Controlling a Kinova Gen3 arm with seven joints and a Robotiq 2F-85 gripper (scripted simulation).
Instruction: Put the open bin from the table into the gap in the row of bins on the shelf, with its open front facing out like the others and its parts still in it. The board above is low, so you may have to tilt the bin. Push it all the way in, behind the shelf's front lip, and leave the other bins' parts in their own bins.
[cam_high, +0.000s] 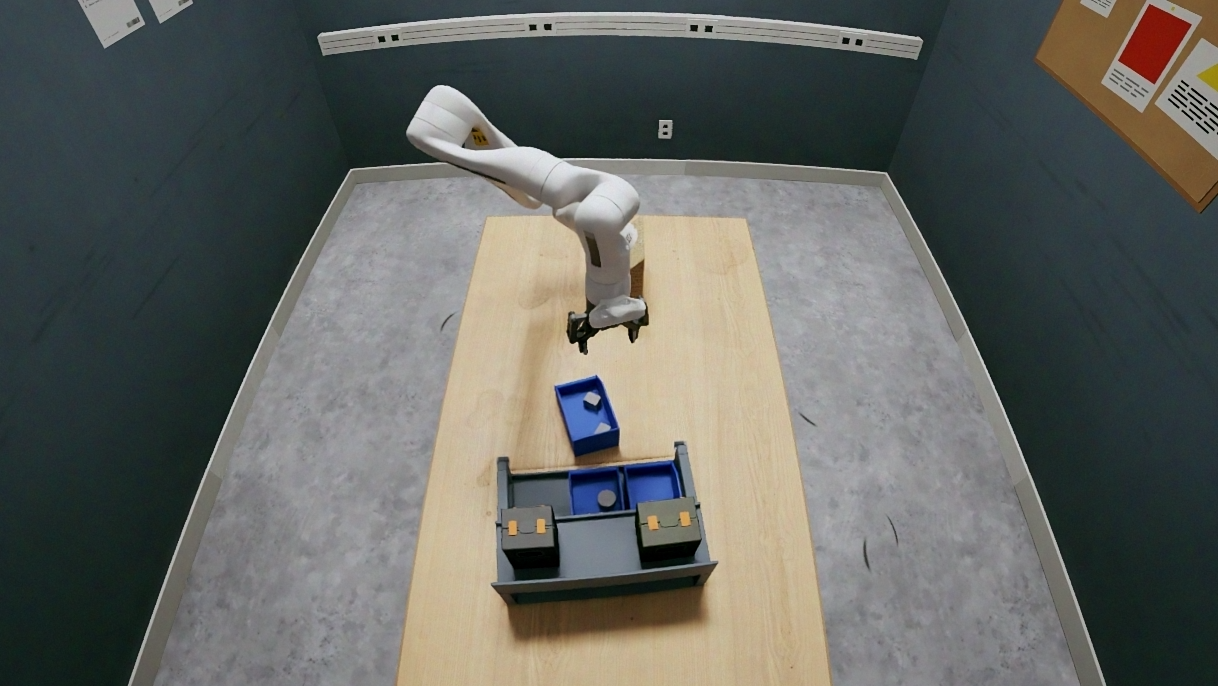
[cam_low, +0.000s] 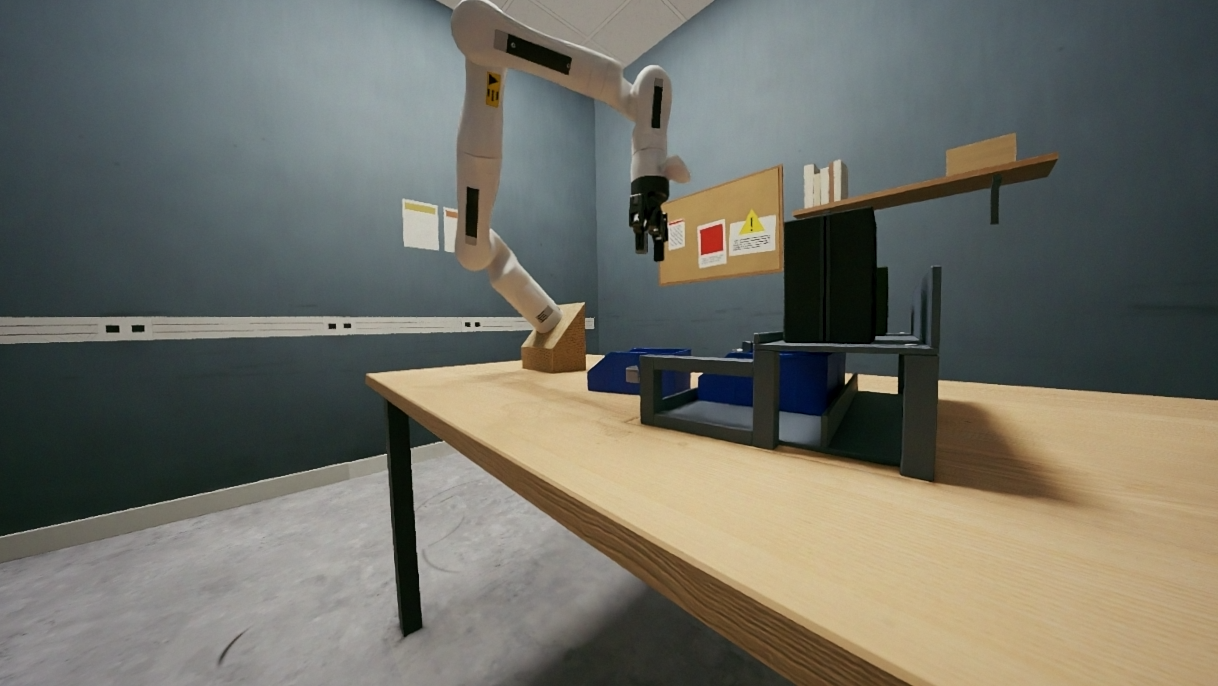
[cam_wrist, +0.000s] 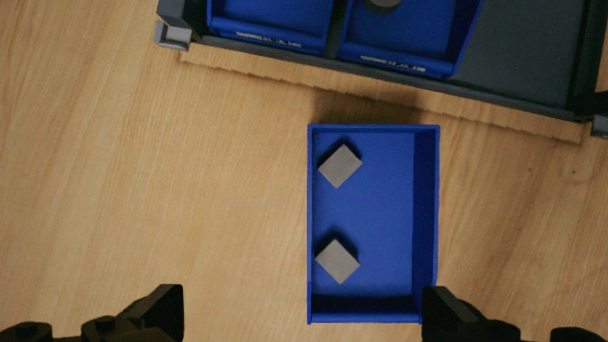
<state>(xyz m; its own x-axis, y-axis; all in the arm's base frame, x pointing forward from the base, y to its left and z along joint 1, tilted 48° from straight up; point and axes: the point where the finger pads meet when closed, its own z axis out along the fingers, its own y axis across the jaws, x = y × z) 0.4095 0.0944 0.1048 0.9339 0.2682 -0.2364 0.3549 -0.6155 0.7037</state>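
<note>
My gripper (cam_high: 608, 344) (cam_low: 650, 253) (cam_wrist: 302, 312) is open and empty, high above the table on the robot's side of the loose bin. The loose blue bin (cam_high: 579, 419) (cam_low: 613, 374) (cam_wrist: 382, 200) lies flat on the table, its low front away from the shelf. In the wrist view its sides run straight up the picture, right of centre between the fingers. It holds two grey blocks (cam_wrist: 340, 166) (cam_wrist: 337, 261). The shelf gap (cam_high: 538, 489) (cam_wrist: 525, 50) is beside the middle bin (cam_high: 583, 489) (cam_wrist: 415, 30), which holds a round grey part (cam_high: 606, 499) (cam_wrist: 382, 4). Another bin (cam_high: 652, 479) (cam_wrist: 280, 15) stands beyond.
The shelf's front lip (cam_wrist: 500, 101) crosses before the gap, at an angle to the loose bin. The upper board (cam_high: 596, 545) carries two dark cases (cam_high: 530, 530) (cam_high: 669, 526), one behind the gap side. Shelf end posts (cam_high: 502, 477) (cam_high: 681, 460) stand at both sides.
</note>
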